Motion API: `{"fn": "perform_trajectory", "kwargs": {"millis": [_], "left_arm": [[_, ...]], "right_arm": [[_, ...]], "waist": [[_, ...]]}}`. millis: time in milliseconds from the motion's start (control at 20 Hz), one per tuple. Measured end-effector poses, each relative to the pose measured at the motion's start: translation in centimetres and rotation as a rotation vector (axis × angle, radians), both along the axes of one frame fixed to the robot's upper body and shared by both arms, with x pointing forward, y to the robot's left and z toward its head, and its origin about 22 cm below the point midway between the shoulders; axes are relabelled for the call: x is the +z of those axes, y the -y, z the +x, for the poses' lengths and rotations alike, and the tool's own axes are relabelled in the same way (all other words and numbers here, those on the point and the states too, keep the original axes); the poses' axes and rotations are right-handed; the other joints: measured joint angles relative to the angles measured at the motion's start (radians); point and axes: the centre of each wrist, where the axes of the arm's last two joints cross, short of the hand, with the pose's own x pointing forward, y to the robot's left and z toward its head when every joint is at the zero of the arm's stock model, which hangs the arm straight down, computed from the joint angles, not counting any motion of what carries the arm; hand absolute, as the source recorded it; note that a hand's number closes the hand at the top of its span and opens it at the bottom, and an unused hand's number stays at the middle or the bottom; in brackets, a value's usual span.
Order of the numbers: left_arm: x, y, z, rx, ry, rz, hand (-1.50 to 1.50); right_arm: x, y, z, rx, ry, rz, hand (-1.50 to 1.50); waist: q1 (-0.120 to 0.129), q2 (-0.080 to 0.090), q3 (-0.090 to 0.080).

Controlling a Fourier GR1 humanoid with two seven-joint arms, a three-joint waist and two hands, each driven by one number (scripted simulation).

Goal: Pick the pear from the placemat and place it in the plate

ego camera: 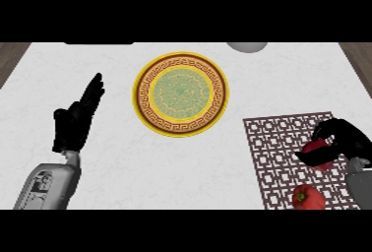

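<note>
Red fruit point(308, 198) (unlabelled) on placemat point(280, 142)

white marble counter point(218, 167), grey rounded object point(247, 47) at far edge, red tomato point(307, 198)

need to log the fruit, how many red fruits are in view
2. One red fruit is on the placemat, under the curled fingers of the right hand, partly hidden. The other lies free at the placemat's near edge.
</note>
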Motion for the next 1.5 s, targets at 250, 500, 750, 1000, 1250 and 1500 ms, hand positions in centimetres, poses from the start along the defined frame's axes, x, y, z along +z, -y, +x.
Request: {"fn": "perform_trajectory", "kwargs": {"millis": [250,500,750,1000,1250,1500], "left_arm": [[-0.4,0.1,-0.3,0.016,-0.007,0.002,0.0],[-0.2,-0.2,-0.3,0.016,-0.008,0.006,0.0],[-0.3,-1.0,-0.3,0.021,-0.01,0.008,0.0],[0.4,-1.1,0.1,0.008,-0.006,0.004,0.0],[0.0,-0.8,-0.1,-0.004,-0.005,-0.002,0.0],[0.0,-0.1,0.1,-0.009,-0.003,0.005,0.0]], "right_arm": [[0.1,-5.0,-2.6,-0.055,0.043,-0.061,1.5],[1.7,-11.3,-5.2,-0.118,0.141,-0.146,1.5],[5.7,-14.2,-7.0,-0.091,0.418,-0.211,1.5],[9.3,-17.4,-7.7,-0.015,0.63,-0.215,1.5],[11.7,-21.5,-6.5,0.066,0.729,-0.144,1.5],[12.5,-24.3,-3.1,0.105,0.714,-0.045,1.5]], "waist": [[-0.012,-0.004,-0.001],[-0.015,-0.005,-0.001],[-0.015,-0.006,0.0],[-0.004,-0.003,0.0],[0.005,0.0,0.0],[0.01,0.003,0.001]]}}
